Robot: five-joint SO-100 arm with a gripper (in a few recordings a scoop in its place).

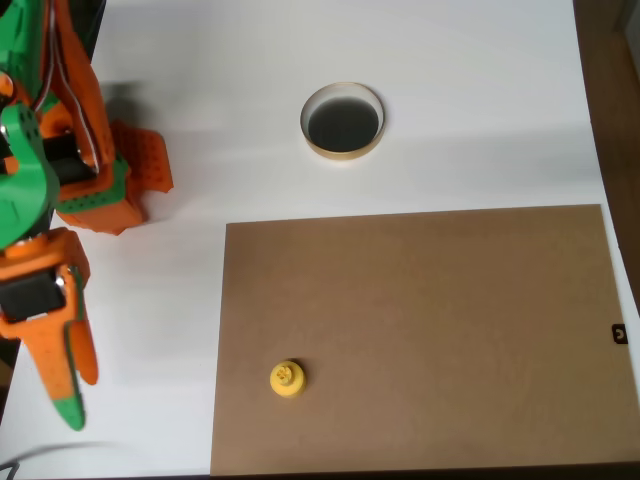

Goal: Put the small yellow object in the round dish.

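The small yellow object point(287, 378) stands on the brown board point(420, 330), near the board's lower left corner, knob up. The round dish point(343, 121), cream-rimmed with a dark inside, sits on the white table above the board's top edge. My orange and green arm reaches down the left edge of the overhead view. Its gripper point(80, 395) points toward the bottom left corner, well left of the yellow object and off the board. The two fingers lie side by side about half open, with nothing between them.
The white table point(480, 100) surrounds the board on the left and top. The arm's orange base point(110, 180) takes up the upper left. A dark floor strip runs along the right edge, and a small black clip point(619, 334) sits at the board's right edge.
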